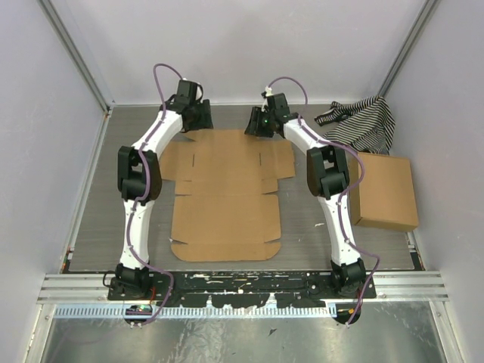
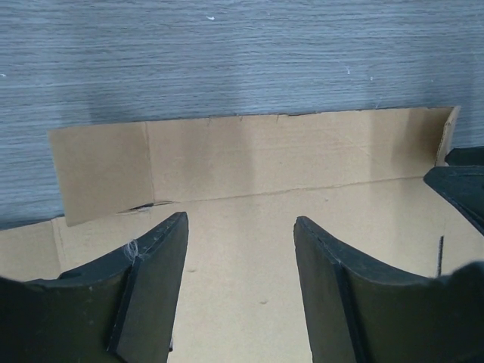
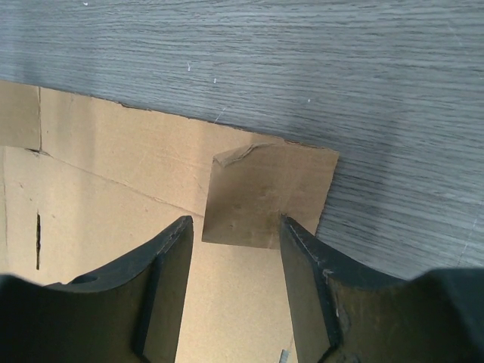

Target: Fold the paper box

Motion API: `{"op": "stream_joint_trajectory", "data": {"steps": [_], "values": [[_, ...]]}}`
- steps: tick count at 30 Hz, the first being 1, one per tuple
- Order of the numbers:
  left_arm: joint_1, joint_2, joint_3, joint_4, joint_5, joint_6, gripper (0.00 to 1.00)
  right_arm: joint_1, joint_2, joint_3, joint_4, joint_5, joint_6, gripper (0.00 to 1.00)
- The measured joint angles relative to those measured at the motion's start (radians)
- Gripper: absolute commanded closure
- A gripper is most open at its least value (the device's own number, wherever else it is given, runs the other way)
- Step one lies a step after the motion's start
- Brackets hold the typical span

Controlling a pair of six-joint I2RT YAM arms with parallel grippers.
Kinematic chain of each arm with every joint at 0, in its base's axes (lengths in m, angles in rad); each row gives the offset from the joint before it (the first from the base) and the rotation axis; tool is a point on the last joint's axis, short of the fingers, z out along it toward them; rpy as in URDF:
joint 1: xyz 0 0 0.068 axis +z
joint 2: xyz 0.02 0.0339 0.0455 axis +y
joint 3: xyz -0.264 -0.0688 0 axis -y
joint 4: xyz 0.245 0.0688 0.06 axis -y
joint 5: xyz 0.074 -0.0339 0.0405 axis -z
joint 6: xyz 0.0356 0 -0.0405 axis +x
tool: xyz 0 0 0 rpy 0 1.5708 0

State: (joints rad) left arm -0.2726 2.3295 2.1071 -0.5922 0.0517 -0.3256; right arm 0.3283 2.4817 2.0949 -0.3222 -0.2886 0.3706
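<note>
**Item: paper box** (image 1: 227, 197) — brown corrugated die-cut sheet, not yet formed. It lies opened out on the grey counter (image 1: 98, 219), midway between the two arms, with its rounded-corner panel nearest the bases and its flapped panel farthest from them.

**Working part: far strip** (image 2: 287, 155). This narrow band along the sheet's far edge has its long axis running left to right, square across the reach of both arms. In the left wrist view it looks tilted up along its crease, and its left end is lifted clear of the counter. How steeply it stands cannot be told.

**End tab** (image 3: 265, 197). The small square flap at the strip's right end is bent inward over the panel. It shows darker than the board around it.

**Left pincer** (image 2: 240, 227). Jaws apart with nothing between them, above the panel near the far-left corner. The strip lies straight ahead of the fingertips and apart from them.

**Right pincer** (image 3: 236, 223). Jaws apart and empty, at the far-right corner. The end tab lies directly ahead in line with the gap, just beyond the tips.

**Judgement.** The step in hand looks like raising the far wall. Each arm is nearer to its own end of the strip — the right to the tab, the left to the lifted end — so the fold calls for both working toward the far edge together.

**Also present.** Larger cardboard box (image 1: 386, 193), right of the right arm. Striped cloth (image 1: 363, 125), beyond it at the far right.
</note>
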Motion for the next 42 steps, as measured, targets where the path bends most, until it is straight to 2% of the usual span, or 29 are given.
{"op": "stream_joint_trajectory", "data": {"steps": [3, 9, 17, 28, 42], "values": [[0.0, -0.002, -0.003, -0.002, -0.027, 0.008, 0.29, 0.0, 0.0, 0.0, 0.0, 0.004, -0.002, 0.45], [0.057, -0.019, -0.018, -0.006, -0.069, -0.013, 0.3, 0.0, 0.0, 0.0, 0.0, 0.01, -0.004, 0.45], [0.175, 0.051, 0.132, -0.042, -0.06, -0.048, 0.31, 0.0, 0.0, 0.0, 0.0, 0.01, -0.006, 0.45], [0.139, 0.148, 0.152, -0.061, -0.002, -0.065, 0.32, 0.0, 0.0, 0.0, 0.0, 0.01, -0.007, 0.45], [0.109, 0.144, 0.102, -0.038, 0.035, -0.074, 0.34, 0.0, 0.0, 0.0, 0.0, 0.01, -0.007, 0.45]]}}
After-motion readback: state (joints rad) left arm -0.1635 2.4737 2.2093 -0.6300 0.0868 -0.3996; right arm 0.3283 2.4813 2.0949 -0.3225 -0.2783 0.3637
